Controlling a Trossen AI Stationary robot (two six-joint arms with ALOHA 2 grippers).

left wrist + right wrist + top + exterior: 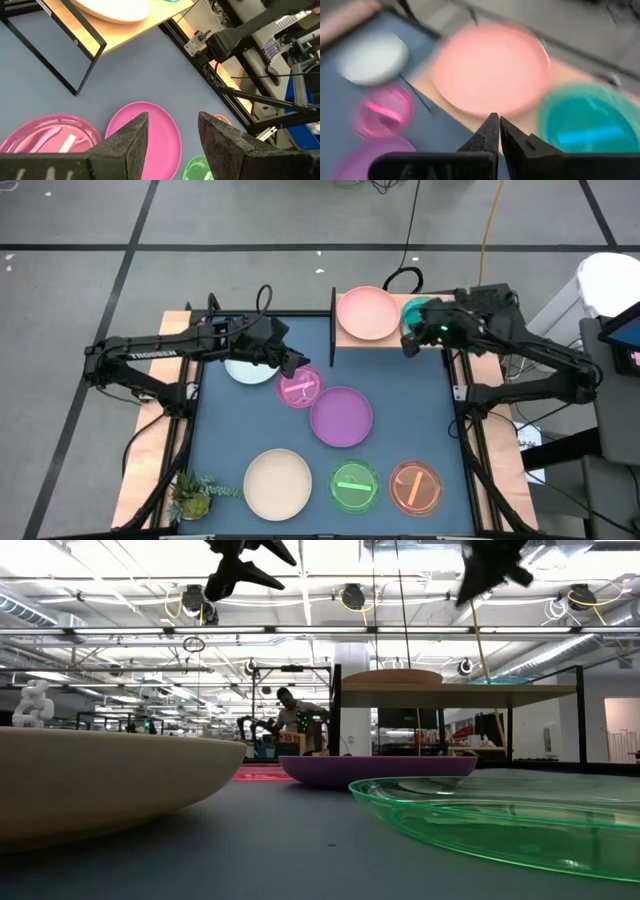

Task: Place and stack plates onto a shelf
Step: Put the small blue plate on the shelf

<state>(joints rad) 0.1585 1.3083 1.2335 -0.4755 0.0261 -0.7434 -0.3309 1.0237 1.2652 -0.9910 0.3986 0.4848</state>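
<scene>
Okay, high view first: you've got the salmon plate and the teal plate side by side on the shelf, whose black upright stands at the end nearer the left arm. The right claw hovers over the shelf's edge beside the teal plate, tips together, holding nothing. The left claw hangs over the pink translucent plate, fingers apart, empty. The white-blue plate sits half under that arm. The purple plate, cream plate, green plate and orange plate wait on the surface, apart and unstacked, so each is easy to pick singly.

Low view: both claws ride high, clear of the plates. The salmon plate tops the raised shelf; the green plate fills the foreground.

Left wrist view: open fingers frame the purple plate, pink translucent one just beside it, so likely your next pick is one of these two.

Right wrist view: blurred, but closed tips point at the gap between the salmon and teal plates. Two of eight are shelved, and stacking there comes next, I'd judge.
</scene>
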